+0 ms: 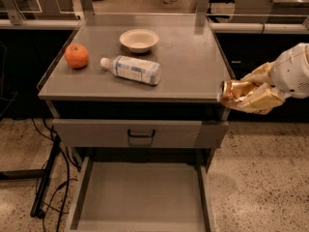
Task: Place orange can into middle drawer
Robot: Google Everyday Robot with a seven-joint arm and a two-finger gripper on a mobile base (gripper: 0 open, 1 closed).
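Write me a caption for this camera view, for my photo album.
The gripper holds the orange can just off the cabinet top's right edge, above and to the right of the open middle drawer.
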